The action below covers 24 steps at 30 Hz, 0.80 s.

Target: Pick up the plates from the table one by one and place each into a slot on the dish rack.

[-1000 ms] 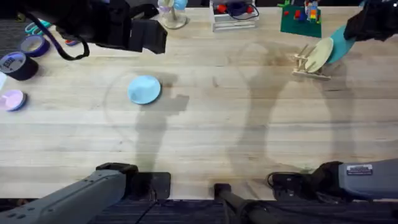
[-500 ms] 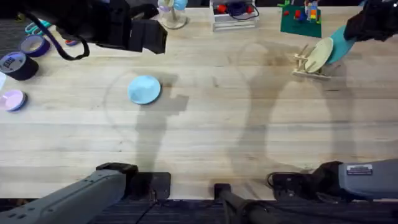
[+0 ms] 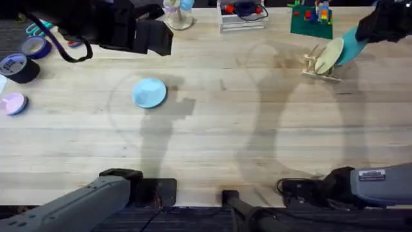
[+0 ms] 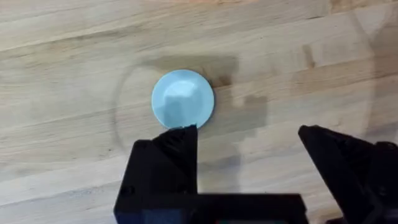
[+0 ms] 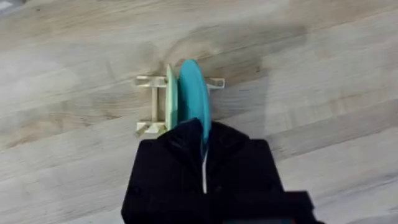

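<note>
Overhead and wrist views of a two-arm plate-racking setup. The dish rack [image 3: 319,64] stands on the far right part of the desk [image 3: 219,129]; a cream plate [image 3: 329,55] already sits upright between its dowels. The right gripper [image 5: 204,140] has its jaws closed on the rim of the teal plate [image 5: 194,93], holding it on edge over the rack, just beside the cream plate and parallel to it; whether the teal plate's lower edge rests in a slot cannot be told. In the overhead view the teal plate [image 3: 353,44] projects from the dark right gripper [image 3: 368,33] toward the rack. The pale sky-blue plate [image 3: 149,92] lies flat on the desk, left of centre and well apart from the rack. The left gripper [image 4: 249,140] hangs above the desk near this plate with its jaws spread wide and nothing between them; the sky-blue plate [image 4: 183,99] lies just beyond one fingertip. Tape rolls [image 3: 18,64] lie at the desk's far left edge.
</note>
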Each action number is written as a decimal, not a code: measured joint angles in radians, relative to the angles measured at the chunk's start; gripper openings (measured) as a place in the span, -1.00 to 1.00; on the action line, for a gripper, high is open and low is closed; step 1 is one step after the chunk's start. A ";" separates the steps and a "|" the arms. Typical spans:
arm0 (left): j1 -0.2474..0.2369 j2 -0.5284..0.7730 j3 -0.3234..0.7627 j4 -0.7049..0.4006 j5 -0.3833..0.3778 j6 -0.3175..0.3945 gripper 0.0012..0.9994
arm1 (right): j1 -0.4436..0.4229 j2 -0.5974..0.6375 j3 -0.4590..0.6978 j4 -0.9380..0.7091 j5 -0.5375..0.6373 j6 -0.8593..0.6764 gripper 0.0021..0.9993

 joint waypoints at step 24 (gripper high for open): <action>0.000 0.000 0.000 0.000 0.000 0.000 0.99 | 0.000 0.013 0.008 -0.002 0.003 0.000 -0.94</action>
